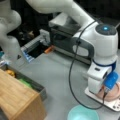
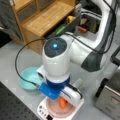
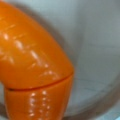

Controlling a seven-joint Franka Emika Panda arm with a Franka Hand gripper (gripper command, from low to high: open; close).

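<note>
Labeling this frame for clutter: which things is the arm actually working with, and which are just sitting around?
In play:
- gripper, down over the pink bowl; its fingers are hidden
- orange carrot-like piece, in the bowl under the gripper
- pink bowl
- white scale-like base under the bowl

Lying about:
- teal bowl
- wooden shelf unit
- metal appliance
- grey table

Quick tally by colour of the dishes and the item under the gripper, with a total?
Pink bowl: 1
Teal bowl: 1
Orange carrot, in the pink bowl under the gripper: 1
Total: 3
</note>
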